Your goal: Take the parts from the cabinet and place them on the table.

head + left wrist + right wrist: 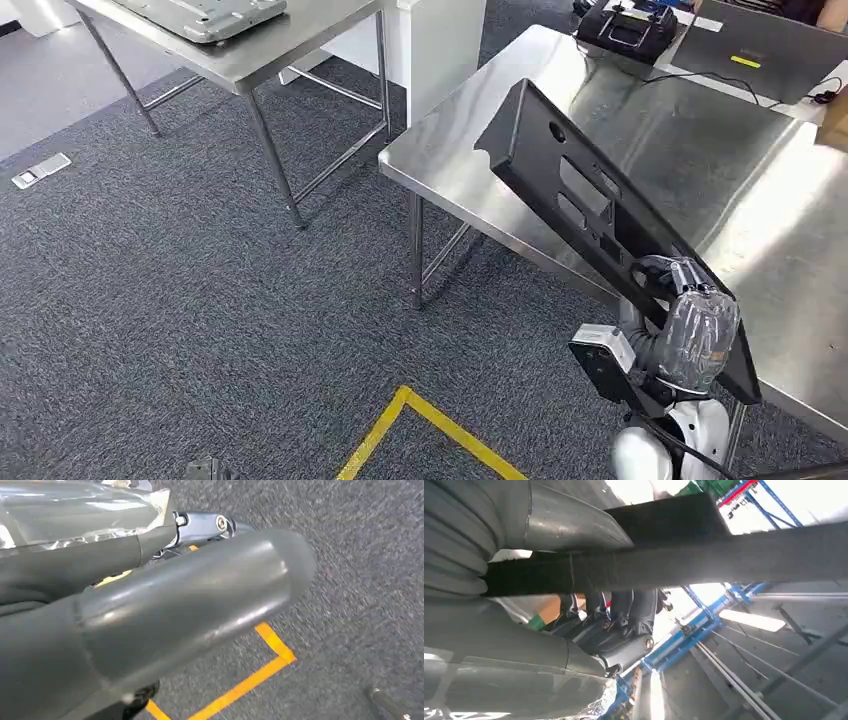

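— Where's the part?

— I see the black panel (590, 215) held up at a slant over the near left corner of the steel table (700, 150), its far end pointing away to the left. My right hand (690, 325) grips its near end; from the right wrist, fingers (624, 612) curl around its edge.

— And your left hand (150, 610)?

— Hanging above grey carpet (200, 300) and yellow floor tape (250, 680). I can't tell how its fingers sit.

— Anything else?

— A second table (250, 55) far left, carrying a grey tray (205, 15).
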